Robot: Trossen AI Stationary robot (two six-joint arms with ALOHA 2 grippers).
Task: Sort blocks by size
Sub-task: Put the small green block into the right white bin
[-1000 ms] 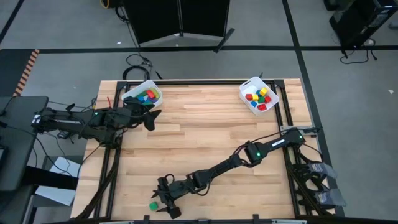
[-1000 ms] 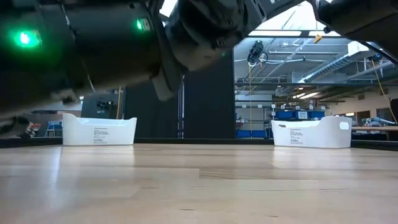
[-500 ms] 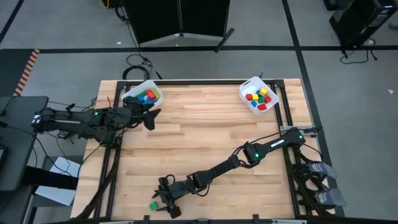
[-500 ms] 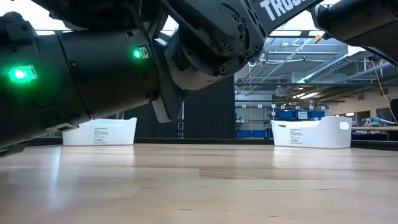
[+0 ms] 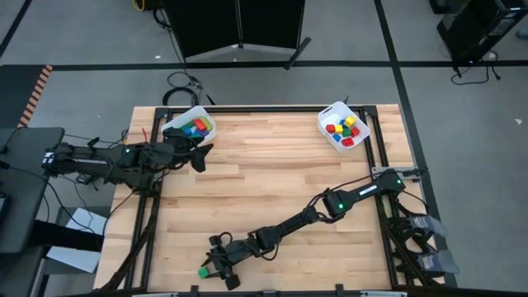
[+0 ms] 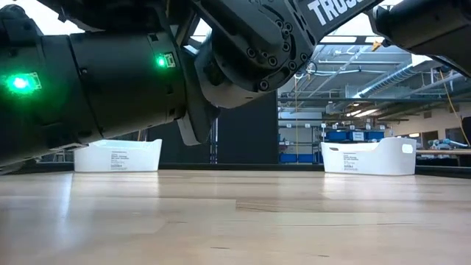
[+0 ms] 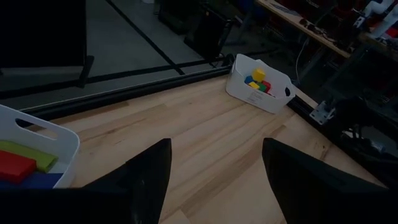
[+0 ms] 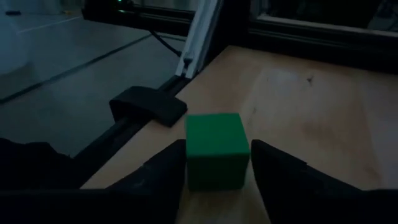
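A green cube point(image 5: 203, 271) sits on the wood table near its near-left corner. It also shows in the right wrist view point(image 8: 216, 149). My right gripper point(image 5: 211, 268) reaches low across the table to it and is closing on it. My left gripper point(image 5: 198, 157) is open and empty beside the left white bin point(image 5: 190, 128), which holds green, red and blue longer blocks point(image 7: 18, 163). The right white bin point(image 5: 342, 128) holds small red, yellow, blue and green cubes point(image 7: 257, 79). My right gripper is about to pinch the green cube by two opposite side faces point(image 8: 190, 155) between its two fingers point(image 8: 166, 169). The fingers come low and nearly level from the table's right side. The cube stands upright with its bottom on the table.
The table's near-left edge and its black frame rail point(image 8: 149, 106) lie just beyond the cube. My right arm point(image 6: 147, 73) fills the upper left of the low view. Both bins stand at the far edge, and bare wood point(image 5: 272, 181) lies between them and the cube.
My right gripper has closed partway around the green cube near the table's near-left corner. The cube has stayed on the table.
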